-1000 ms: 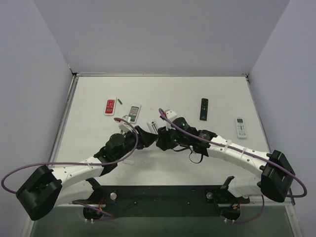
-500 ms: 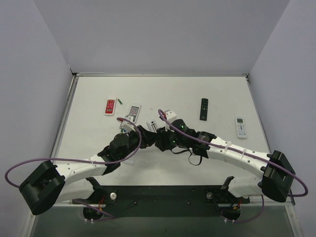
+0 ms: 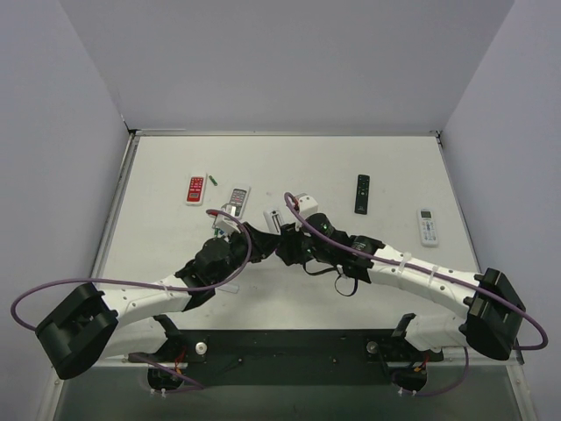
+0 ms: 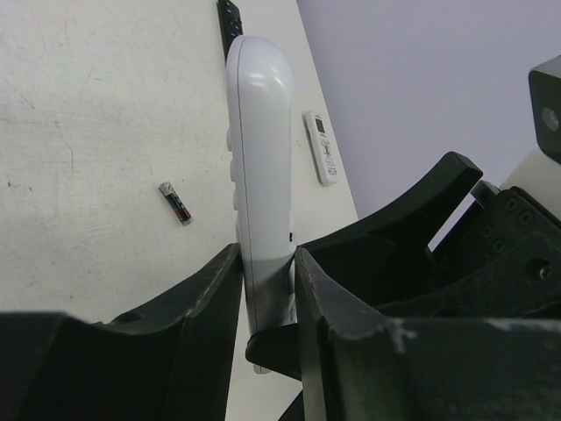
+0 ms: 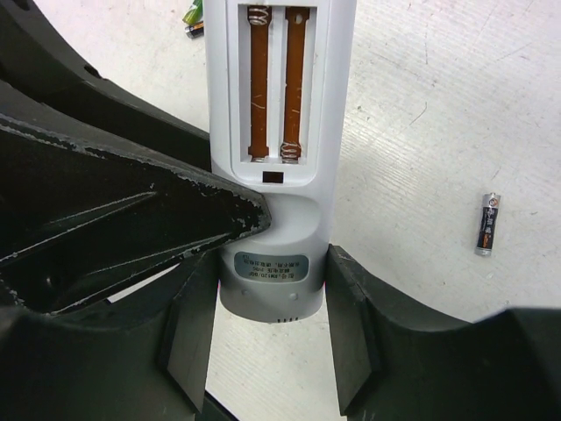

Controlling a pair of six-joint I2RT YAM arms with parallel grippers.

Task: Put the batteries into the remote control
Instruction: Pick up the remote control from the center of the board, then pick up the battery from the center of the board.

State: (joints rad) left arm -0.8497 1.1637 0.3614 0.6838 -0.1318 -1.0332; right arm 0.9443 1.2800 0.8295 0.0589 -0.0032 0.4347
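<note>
The remote control (image 5: pixel 273 132) is a slim white bar, held above the table with its back to the right wrist camera. Its open battery recess shows two bare spring tracks and holds no cells. My right gripper (image 5: pixel 272 289) is shut on its lower end. My left gripper (image 4: pixel 267 272) is shut on the same remote (image 4: pixel 259 167), seen edge-on. In the top view both grippers meet at the remote (image 3: pixel 273 217) mid-table. One dark battery (image 5: pixel 486 224) lies on the table beside it and also shows in the left wrist view (image 4: pixel 175 203). Green batteries (image 5: pixel 193 16) lie farther off.
A red remote (image 3: pixel 195 189) and a grey remote (image 3: pixel 238 199) lie at the back left, with a green battery (image 3: pixel 213 173) between them. A black remote (image 3: pixel 362 193) and a white remote with a display (image 3: pixel 428 226) lie at the right.
The white remote and the left gripper have shifted slightly towards the back of the table. The left arm has swung a little to the right.
</note>
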